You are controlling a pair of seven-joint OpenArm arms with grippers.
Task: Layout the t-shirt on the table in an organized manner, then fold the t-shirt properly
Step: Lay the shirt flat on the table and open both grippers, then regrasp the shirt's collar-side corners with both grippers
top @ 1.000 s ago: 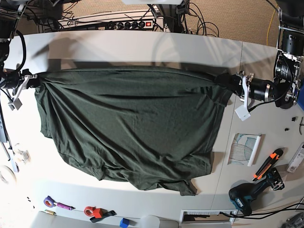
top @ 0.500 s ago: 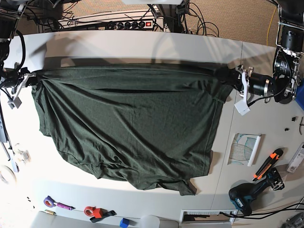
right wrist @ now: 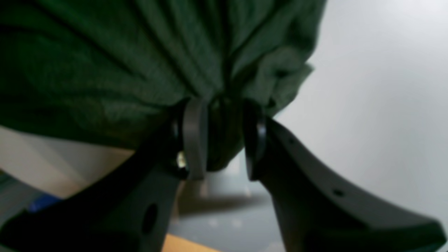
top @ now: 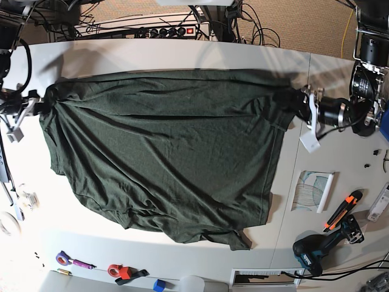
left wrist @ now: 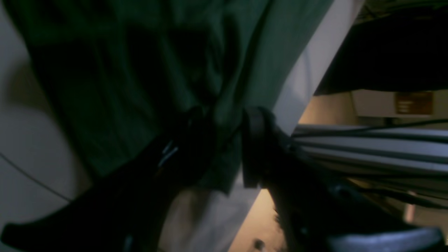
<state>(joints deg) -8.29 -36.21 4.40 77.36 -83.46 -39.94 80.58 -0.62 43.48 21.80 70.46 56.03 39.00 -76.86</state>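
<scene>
Across the middle of the white table (top: 182,55), the dark green t-shirt (top: 164,152) lies spread wide. Its far edge is drawn between the two arms and its near edge is rumpled into folds. The left gripper (top: 299,100) loosens its hold on one far corner at the base view's right side, jaws partly open around a gathered wad of cloth. The right gripper (top: 41,104) loosens its hold on the opposite far corner the same way, with fabric bunched between its fingers. Along the table's near edge sit a purple tape roll (top: 62,258), a red tape roll (top: 114,269) and a small blue block (top: 159,285). Off to the right, a teal cordless drill (top: 322,243) and an orange-handled cutter (top: 343,207) lie well apart from the cloth.
</scene>
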